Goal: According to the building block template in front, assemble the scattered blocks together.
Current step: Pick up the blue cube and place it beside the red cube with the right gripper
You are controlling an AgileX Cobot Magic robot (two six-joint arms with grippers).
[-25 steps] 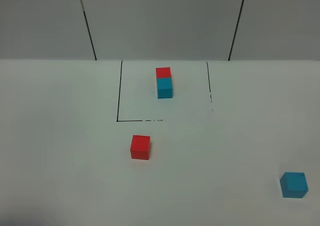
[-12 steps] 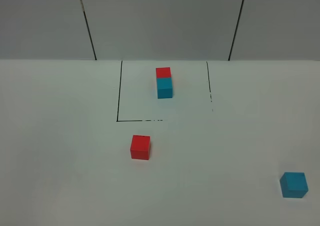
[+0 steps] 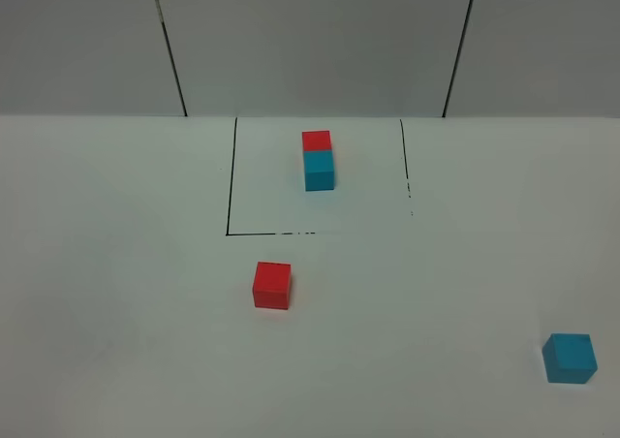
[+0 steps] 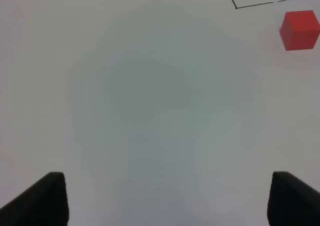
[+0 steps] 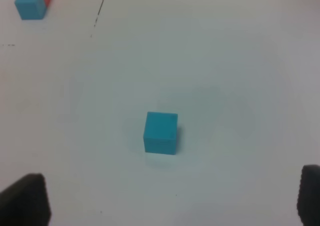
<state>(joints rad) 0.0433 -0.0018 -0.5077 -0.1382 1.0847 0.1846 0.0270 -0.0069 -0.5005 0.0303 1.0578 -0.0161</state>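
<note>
Exterior high view shows four cubes on a white table [image 3: 116, 264]: two red and two cyan. One red and one cyan cube sit touching as the template pair [image 3: 318, 161], the red one on the far side. The pair stands inside a black-lined rectangle [image 3: 231, 181] at the back of the table. The loose red cube [image 3: 272, 285] stands alone just outside the rectangle's near line, close to its left corner. The loose cyan cube [image 3: 569, 358] stands well apart from it, far to the right and nearer the front. The left gripper [image 4: 165, 201] has its two jaws spread wide with only bare table between them, the red cube off to one side ahead. The right gripper [image 5: 170, 201] is also spread wide, with the cyan cube ahead of the gap and untouched.
</note>
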